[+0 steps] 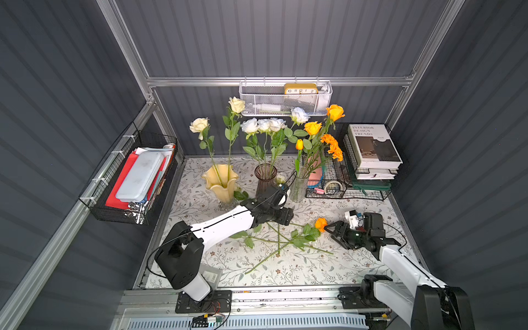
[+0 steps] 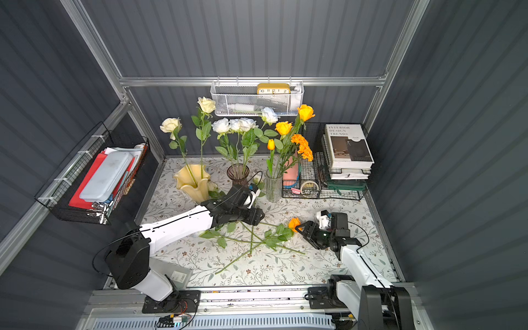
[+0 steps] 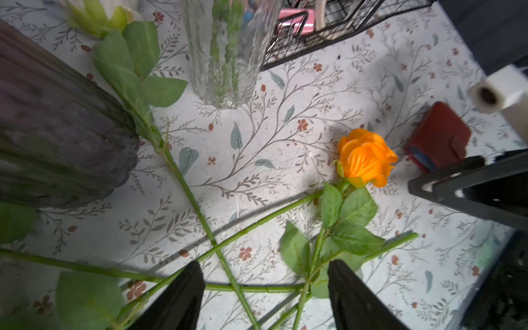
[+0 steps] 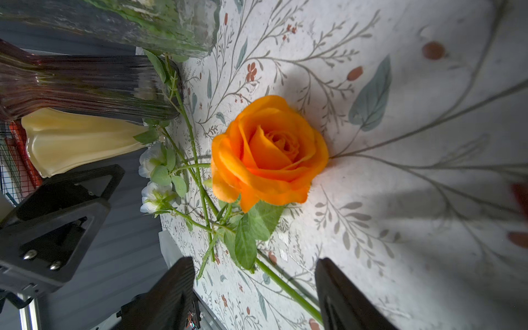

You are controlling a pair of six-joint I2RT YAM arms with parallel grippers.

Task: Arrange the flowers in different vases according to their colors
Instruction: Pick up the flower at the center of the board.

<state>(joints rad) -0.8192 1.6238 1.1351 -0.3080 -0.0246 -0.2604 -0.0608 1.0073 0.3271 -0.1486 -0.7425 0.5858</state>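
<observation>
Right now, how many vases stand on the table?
3, in a row at the back: the yellow vase by the left arm's side, the purple vase in the middle, then the clear vase. None seems hidden.

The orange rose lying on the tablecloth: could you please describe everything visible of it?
The orange rose is an open, fabric-looking bloom on a long green stem with serrated leaves. It lies flat on the floral tablecloth, its stem crossing other loose stems. The open right gripper faces its bloom without gripping it.

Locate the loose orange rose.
In a top view the orange rose lies flat on the tablecloth, right of centre, its bloom just ahead of the open right claw.
</observation>
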